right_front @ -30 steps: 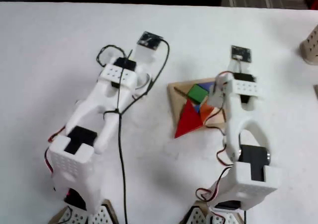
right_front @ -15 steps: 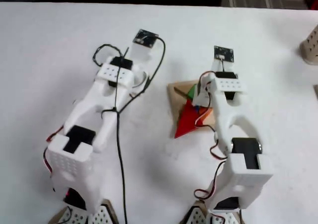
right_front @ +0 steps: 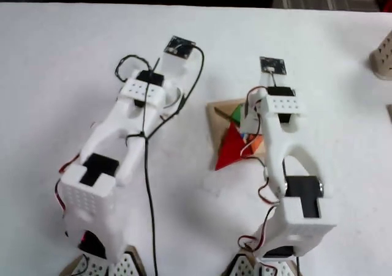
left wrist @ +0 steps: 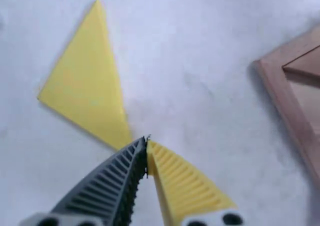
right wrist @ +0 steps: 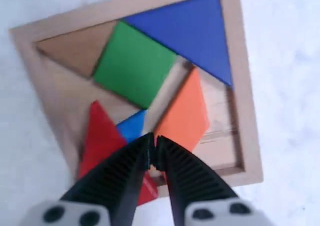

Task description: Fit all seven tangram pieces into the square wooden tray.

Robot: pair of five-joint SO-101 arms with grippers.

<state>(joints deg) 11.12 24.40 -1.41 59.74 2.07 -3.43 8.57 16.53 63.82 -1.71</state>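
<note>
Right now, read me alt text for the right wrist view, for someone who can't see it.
The right gripper, fingers shut, hangs over a square wooden tray on a white table. Inside lie a large blue triangle, green square, orange parallelogram and small blue piece; a red triangle overlaps the rim.

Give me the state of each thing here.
wooden tray: partly filled
left end effector: shut, empty
right end effector: shut, empty
yellow triangle: flat on the table, outside tray
red triangle: sticking out over tray's rim
green square: inside tray
big blue triangle: inside tray
</note>
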